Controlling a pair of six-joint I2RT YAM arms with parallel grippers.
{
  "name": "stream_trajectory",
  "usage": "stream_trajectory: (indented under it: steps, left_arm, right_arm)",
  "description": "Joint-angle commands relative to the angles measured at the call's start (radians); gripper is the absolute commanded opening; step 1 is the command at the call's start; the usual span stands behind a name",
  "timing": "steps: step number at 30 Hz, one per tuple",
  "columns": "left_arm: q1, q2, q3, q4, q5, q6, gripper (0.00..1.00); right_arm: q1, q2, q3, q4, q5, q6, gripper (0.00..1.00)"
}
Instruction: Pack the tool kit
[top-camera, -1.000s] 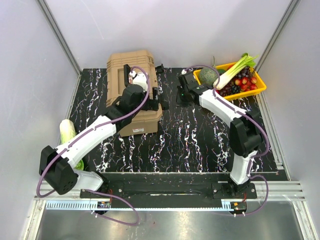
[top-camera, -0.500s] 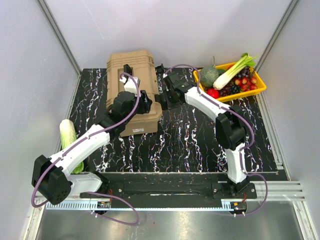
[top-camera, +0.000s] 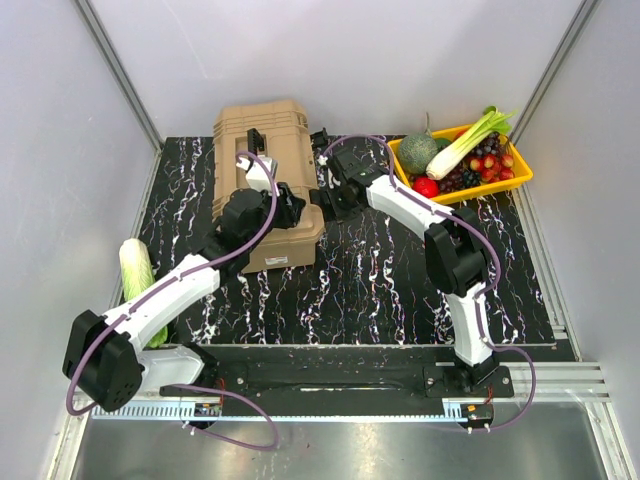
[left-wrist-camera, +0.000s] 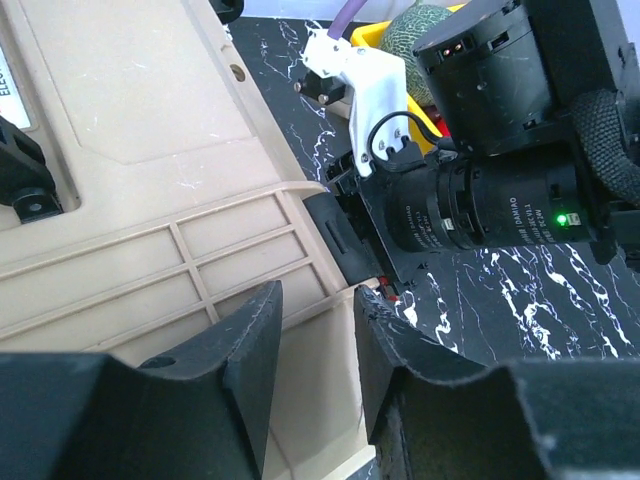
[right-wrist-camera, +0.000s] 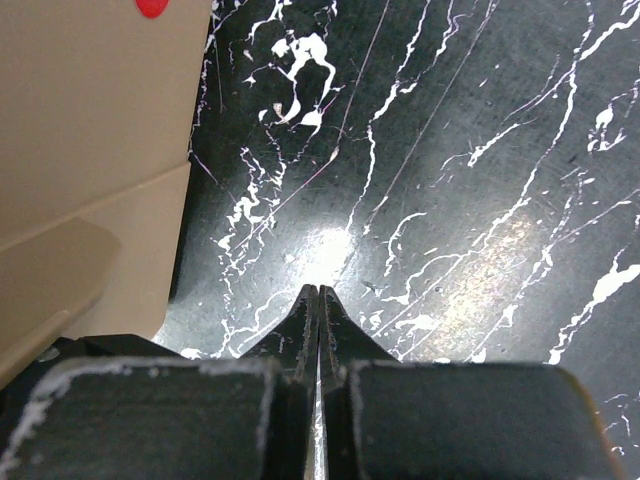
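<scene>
The tan toolbox (top-camera: 262, 150) lies with its lid down at the back left of the table, black handle (top-camera: 254, 137) on top. My left gripper (top-camera: 287, 207) hovers over its front right corner. In the left wrist view the left gripper (left-wrist-camera: 318, 322) shows a narrow gap between its jaws, with the ribbed lid's rim (left-wrist-camera: 240, 240) and the box wall behind them and nothing clearly gripped. A black latch (left-wrist-camera: 340, 235) sits on the box's right side. My right gripper (top-camera: 322, 197) is shut, its tips (right-wrist-camera: 318, 292) just above the table beside the toolbox wall (right-wrist-camera: 90, 150). No hand tools show.
A yellow tray (top-camera: 523, 172) with a melon, a leek and red fruit stands at the back right. A pale cabbage (top-camera: 138, 278) lies at the table's left edge. The right arm's black wrist (left-wrist-camera: 480, 200) is close to my left gripper. Black marbled tabletop (top-camera: 400, 270) lies in front.
The left gripper's jaws have narrowed a lot and it has pulled back left over the box's corner. The right gripper has swung left from near the tray to the box's right side.
</scene>
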Motion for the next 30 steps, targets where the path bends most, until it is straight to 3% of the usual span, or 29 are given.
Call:
stream_trajectory:
  steps: [1,20,27,30]
  left_arm:
    - [-0.012,0.086,-0.133,-0.354,0.167,-0.042,0.38]
    - [-0.014,0.126,-0.176,-0.326,0.194,-0.07,0.35]
    - [-0.015,0.127,-0.179,-0.306,0.233,-0.061,0.35]
    - [-0.014,0.118,-0.176,-0.307,0.23,-0.059,0.36]
  right_arm:
    - [0.052,0.014,0.005,0.167,-0.213,0.048,0.0]
    - [0.063,0.023,-0.09,0.361,-0.315,0.269,0.0]
    - [0.069,0.025,-0.142,0.463,-0.417,0.351,0.0]
    - [0.066,0.01,-0.168,0.468,-0.382,0.363,0.0]
